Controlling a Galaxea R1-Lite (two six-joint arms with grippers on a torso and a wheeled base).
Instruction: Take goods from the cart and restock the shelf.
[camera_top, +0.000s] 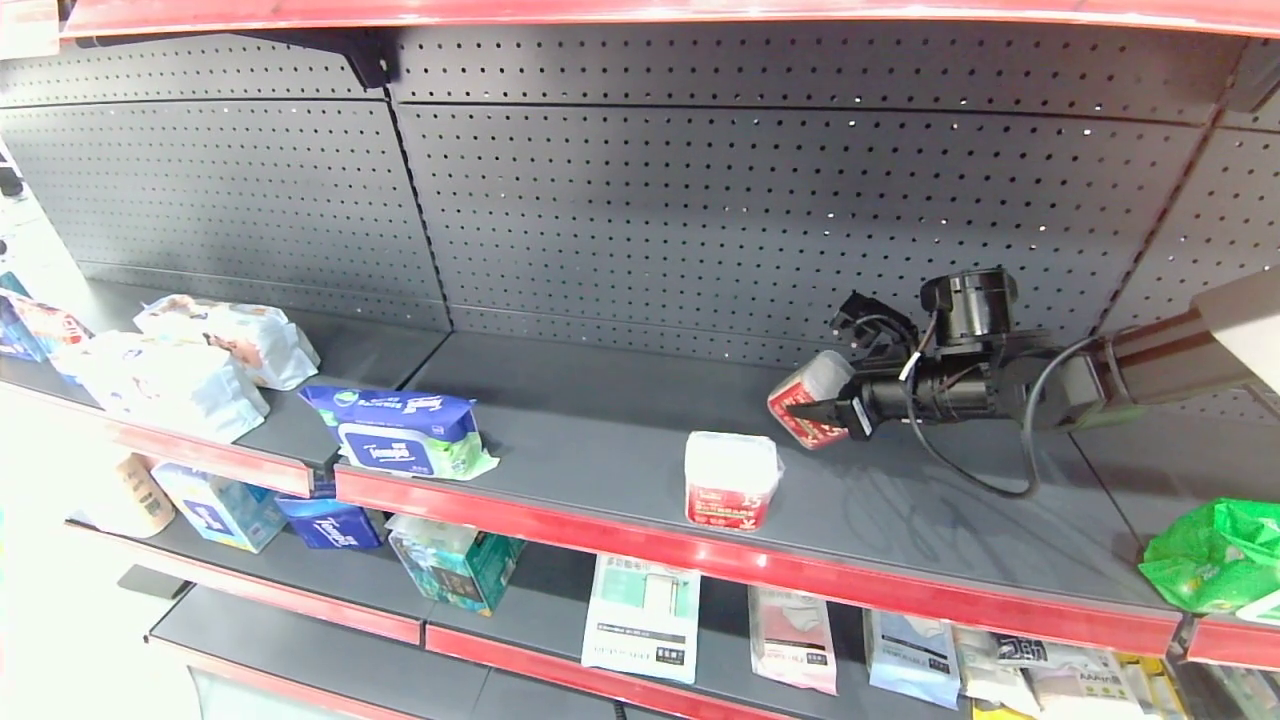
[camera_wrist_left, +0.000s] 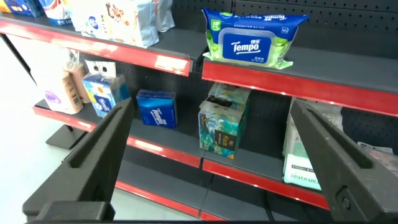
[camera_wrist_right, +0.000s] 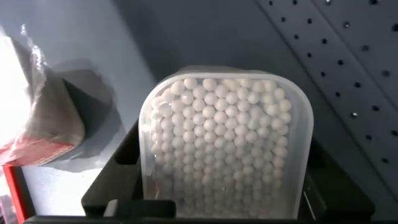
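My right gripper (camera_top: 812, 408) reaches over the grey shelf (camera_top: 620, 430), shut on a red-and-white box of white beads (camera_top: 808, 400). In the right wrist view the box of white beads (camera_wrist_right: 225, 146) sits between the black fingers (camera_wrist_right: 118, 186), its clear top showing the beads. A matching red-and-white box (camera_top: 731, 478) stands upright on the shelf near the red front edge, left of and in front of the held one; it appears as a matching box (camera_wrist_right: 31, 118) in the right wrist view. My left gripper (camera_wrist_left: 211, 162) hangs open in front of the lower shelves, nothing between its fingers (camera_wrist_left: 93, 155).
A blue wipes pack (camera_top: 400, 430) lies at the shelf front, white tissue packs (camera_top: 170, 380) further left, a green bag (camera_top: 1215, 555) at the right. The perforated back panel (camera_top: 700, 200) rises behind. Lower shelves (camera_wrist_left: 161, 149) hold boxes and packets.
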